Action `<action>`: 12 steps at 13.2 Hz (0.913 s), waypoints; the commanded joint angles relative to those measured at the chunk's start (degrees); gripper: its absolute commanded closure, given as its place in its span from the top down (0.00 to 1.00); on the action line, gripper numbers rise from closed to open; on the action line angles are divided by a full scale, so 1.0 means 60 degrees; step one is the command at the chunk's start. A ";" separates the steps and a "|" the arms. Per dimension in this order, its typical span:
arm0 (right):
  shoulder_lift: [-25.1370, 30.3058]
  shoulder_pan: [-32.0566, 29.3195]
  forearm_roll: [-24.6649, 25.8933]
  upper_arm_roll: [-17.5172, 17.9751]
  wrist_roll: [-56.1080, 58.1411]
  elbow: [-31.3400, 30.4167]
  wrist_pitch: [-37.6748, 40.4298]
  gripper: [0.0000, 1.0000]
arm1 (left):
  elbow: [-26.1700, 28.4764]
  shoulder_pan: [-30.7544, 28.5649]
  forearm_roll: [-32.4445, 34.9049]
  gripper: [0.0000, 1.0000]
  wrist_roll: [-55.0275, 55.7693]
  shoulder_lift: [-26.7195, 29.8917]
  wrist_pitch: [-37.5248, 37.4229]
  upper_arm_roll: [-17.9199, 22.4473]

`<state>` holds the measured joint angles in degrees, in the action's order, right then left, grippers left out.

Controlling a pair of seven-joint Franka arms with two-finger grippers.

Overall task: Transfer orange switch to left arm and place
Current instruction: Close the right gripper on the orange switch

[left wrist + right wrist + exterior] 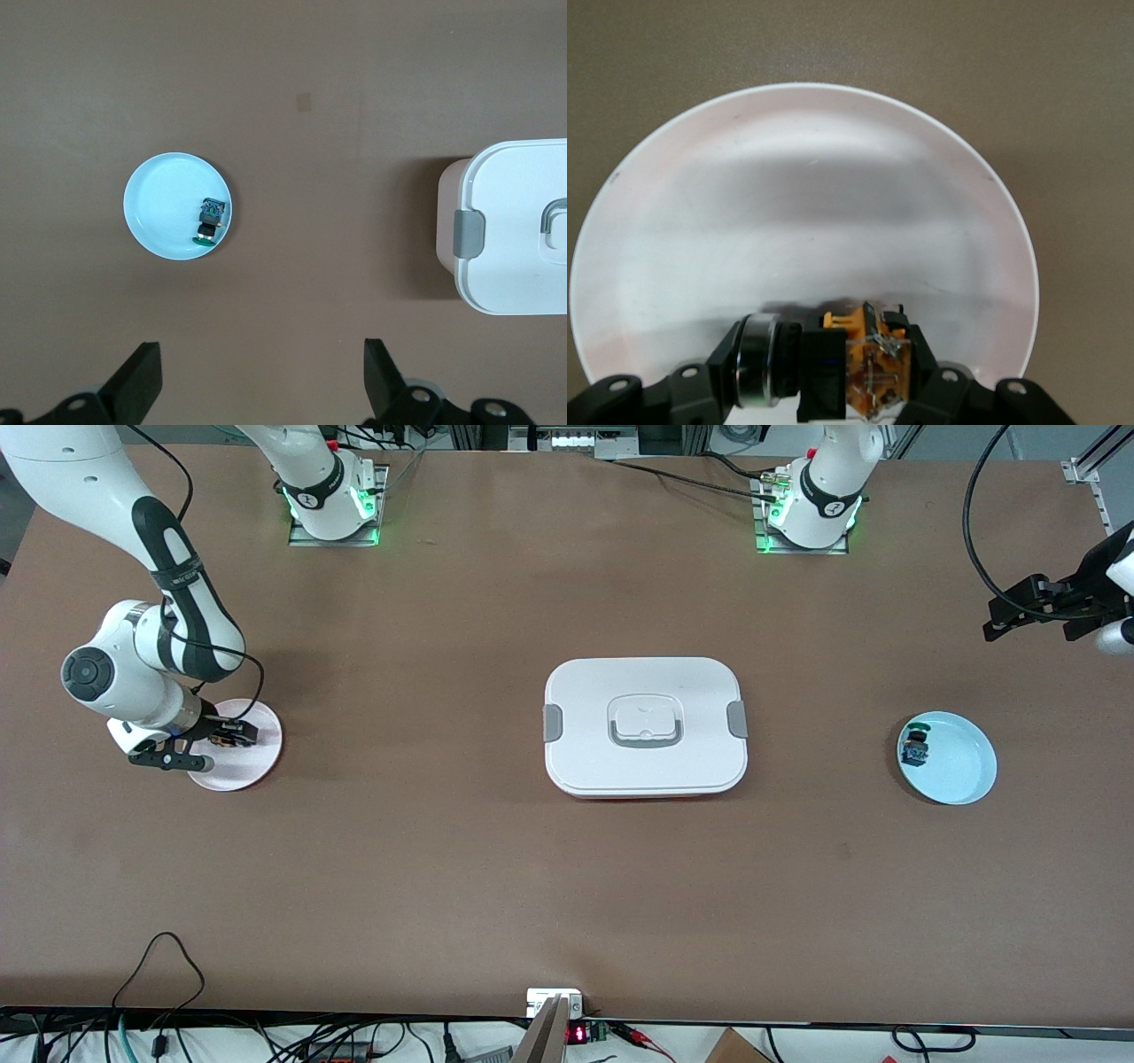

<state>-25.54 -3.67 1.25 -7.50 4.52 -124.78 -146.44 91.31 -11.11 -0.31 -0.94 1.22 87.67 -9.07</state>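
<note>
My right pincer (pixel 833 376) is clenched on the orange switch (pixel 864 367), low on the pink plate (pixel 252 766) at the right arm's end of the surface. Grip looks end-to-end, w/ the cap up against one finger. Next, I reckon: lift straight up before travelling, keep switch level, go high enough to clear the box (pixel 645 726) mid-surface. My left pincer (pixel 261 390) waits released, up over its end near the blue plate (pixel 961 771) w/ the green switch (pixel 915 748).
</note>
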 commanded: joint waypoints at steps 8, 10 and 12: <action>0.1047 -0.0019 -0.0077 0.0442 0.1956 0.1251 0.2338 0.14 | -0.0248 0.0049 0.0067 1.00 0.0084 -0.0071 -0.0197 0.0003; 0.1165 -0.0005 -0.0077 0.0735 0.2043 0.1971 0.3382 0.14 | -0.0248 0.0049 0.0067 1.00 0.0084 -0.0071 -0.0212 0.0003; 0.1428 -0.0004 -0.0121 0.1232 0.2278 0.2368 0.3751 0.14 | -0.0248 0.0049 0.0067 1.00 0.0084 -0.0071 -0.0212 0.0003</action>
<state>-18.08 -3.48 1.26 -2.32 16.26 -112.76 -126.60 91.31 -11.10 -0.31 -0.94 1.22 87.67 -9.07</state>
